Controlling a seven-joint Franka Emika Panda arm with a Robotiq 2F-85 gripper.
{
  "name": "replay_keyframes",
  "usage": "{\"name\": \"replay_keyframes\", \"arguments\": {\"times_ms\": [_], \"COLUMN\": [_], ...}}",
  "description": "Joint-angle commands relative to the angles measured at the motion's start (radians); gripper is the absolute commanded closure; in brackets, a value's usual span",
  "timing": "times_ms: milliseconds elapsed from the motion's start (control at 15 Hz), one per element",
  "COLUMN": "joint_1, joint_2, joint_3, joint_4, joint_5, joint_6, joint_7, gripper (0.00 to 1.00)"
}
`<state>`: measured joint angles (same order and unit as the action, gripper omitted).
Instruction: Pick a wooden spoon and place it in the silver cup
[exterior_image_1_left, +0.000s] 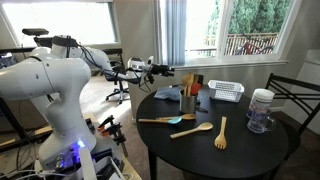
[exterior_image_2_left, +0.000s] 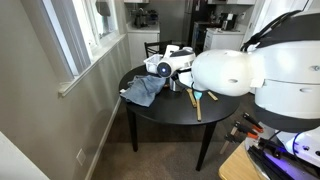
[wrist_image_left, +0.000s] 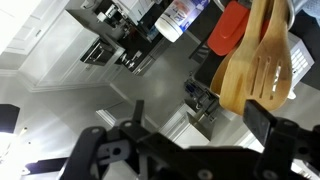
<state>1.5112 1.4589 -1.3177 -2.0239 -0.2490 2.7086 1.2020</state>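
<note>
Shows the gripper (exterior_image_1_left: 167, 71) spread wide and empty above the table (exterior_image_1_left: 150, 142) rim, some bare top around the spoon (exterior_image_1_left: 190, 130), the cup (exterior_image_1_left: 188, 102) dim, hard to make out.

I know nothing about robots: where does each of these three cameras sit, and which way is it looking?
An exterior view: stands beside the robot, faces the round table and windows; the white arm fills its left.
An exterior view: behind the robot, looking down past the white arm at the same round table.
Wrist view: rides on the arm, looking past its dark fingers at wooden utensils.
Shared: both exterior views show table and arm.
</note>
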Motion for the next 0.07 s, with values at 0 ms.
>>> {"name": "replay_keyframes", "arguments": {"times_ms": [0], "joint_1": [0.004], "joint_2": [0.014], "joint_3": [-0.003], "joint_4": [0.001], "joint_5": [0.033], "joint_6": [0.0], "joint_7": [-0.023], "gripper": [0.0]}}
